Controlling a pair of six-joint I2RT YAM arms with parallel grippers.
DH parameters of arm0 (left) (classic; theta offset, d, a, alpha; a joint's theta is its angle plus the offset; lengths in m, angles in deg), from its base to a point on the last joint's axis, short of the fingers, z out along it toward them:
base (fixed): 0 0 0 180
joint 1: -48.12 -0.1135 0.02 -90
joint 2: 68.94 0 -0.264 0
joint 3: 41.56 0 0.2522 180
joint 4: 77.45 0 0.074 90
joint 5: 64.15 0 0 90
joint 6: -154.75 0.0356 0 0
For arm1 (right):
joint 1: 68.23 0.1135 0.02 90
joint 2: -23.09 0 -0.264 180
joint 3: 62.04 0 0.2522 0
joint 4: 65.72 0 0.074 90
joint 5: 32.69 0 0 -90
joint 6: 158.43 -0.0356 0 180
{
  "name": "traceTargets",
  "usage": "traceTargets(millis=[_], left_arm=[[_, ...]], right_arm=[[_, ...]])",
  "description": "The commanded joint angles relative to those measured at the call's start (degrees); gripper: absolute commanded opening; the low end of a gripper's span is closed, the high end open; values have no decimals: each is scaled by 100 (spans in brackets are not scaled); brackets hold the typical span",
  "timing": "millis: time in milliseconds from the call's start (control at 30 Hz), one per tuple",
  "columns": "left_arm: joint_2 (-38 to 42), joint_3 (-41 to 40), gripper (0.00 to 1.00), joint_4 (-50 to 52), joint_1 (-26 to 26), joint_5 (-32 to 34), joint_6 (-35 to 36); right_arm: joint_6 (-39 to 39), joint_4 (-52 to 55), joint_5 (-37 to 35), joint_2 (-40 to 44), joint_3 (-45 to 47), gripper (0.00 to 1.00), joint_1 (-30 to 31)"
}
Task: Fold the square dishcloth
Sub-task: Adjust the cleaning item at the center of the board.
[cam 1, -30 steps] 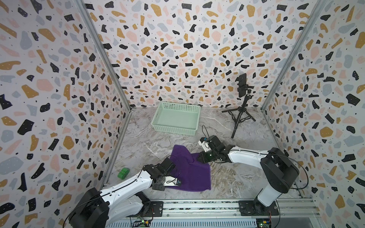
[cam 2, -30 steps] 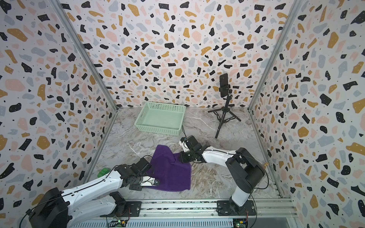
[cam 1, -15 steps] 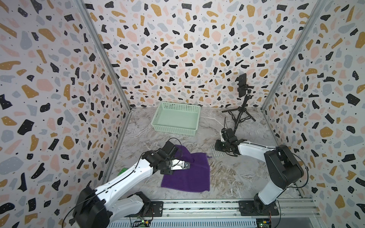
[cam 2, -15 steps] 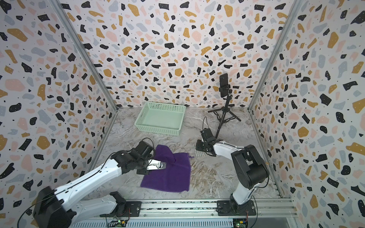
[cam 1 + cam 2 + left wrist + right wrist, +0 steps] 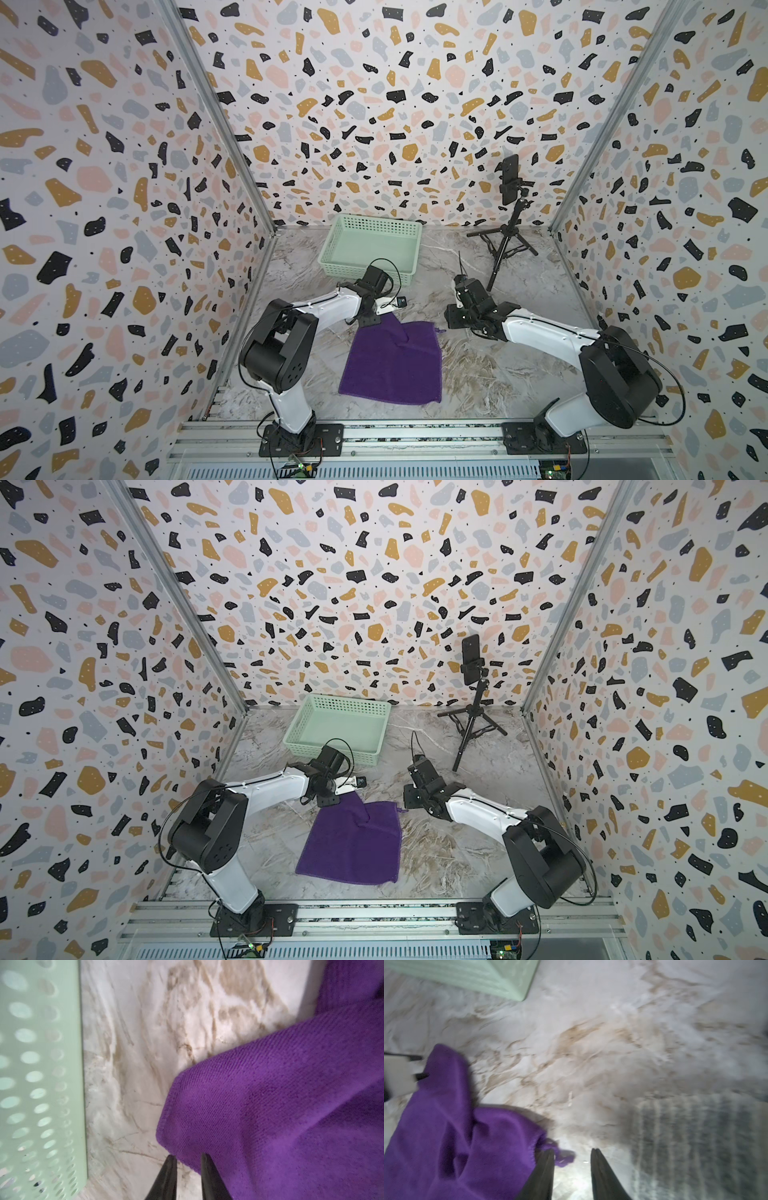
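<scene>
The purple dishcloth [image 5: 390, 365] [image 5: 353, 845] lies in the middle of the marble table, with a crease running in from its far edge. My left gripper [image 5: 400, 302] [image 5: 360, 781] [image 5: 188, 1157] is at the cloth's far left corner, close to the basket. Its jaws stand narrowly apart, holding nothing, with the corner of the dishcloth [image 5: 291, 1105] at their tips. My right gripper [image 5: 451, 322] [image 5: 409, 800] [image 5: 572, 1152] stands open at the far right corner. The dishcloth [image 5: 446, 1136] and its small loop lie against one finger, and only the loop's end and table show between the fingers.
A mint green basket [image 5: 370, 249] [image 5: 338, 725] [image 5: 41, 1064] [image 5: 477, 974] stands at the back, just beyond the left gripper. A phone on a black tripod [image 5: 509, 232] [image 5: 473, 712] stands at the back right. Patterned walls close in three sides.
My left gripper has moved from the cloth's near left side across it to the far left corner by the basket. My right gripper has opened beside the far right corner.
</scene>
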Motion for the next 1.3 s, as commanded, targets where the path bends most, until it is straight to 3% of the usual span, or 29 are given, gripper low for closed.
traceTargets(millis=[0, 133, 200, 500, 767, 1000, 1033, 1167, 1267], left_arm=[[-222, 85, 25, -121, -110, 152, 74], [-332, 69, 24, -119, -281, 137, 173], [-351, 39, 22, -191, -368, 149, 218], [-160, -110, 23, -270, -518, -71, 195], [302, -133, 27, 11, -515, -422, -29], [1862, -596, 36, 1416, -514, -1140, 407], [2091, -704, 37, 1786, -514, -1264, 586], [2965, -1240, 41, 3253, -491, -1739, 1367], [3606, -1717, 43, 3986, -475, -1993, 2047]], right_arm=[[352, 490, 202, -350, -181, 41, 3], [452, 643, 346, -728, -405, 43, 80], [467, 651, 412, -882, -477, 40, 95], [486, 702, 81, -1344, -978, 0, 89], [585, 178, -633, -1329, -1363, 0, -157], [928, -95, -837, -1353, -1696, 0, -353], [941, -98, -803, -1206, -1573, 4, -292], [1135, 247, -969, -155, -804, 38, 375], [1274, 736, -926, 653, -256, 48, 1017]])
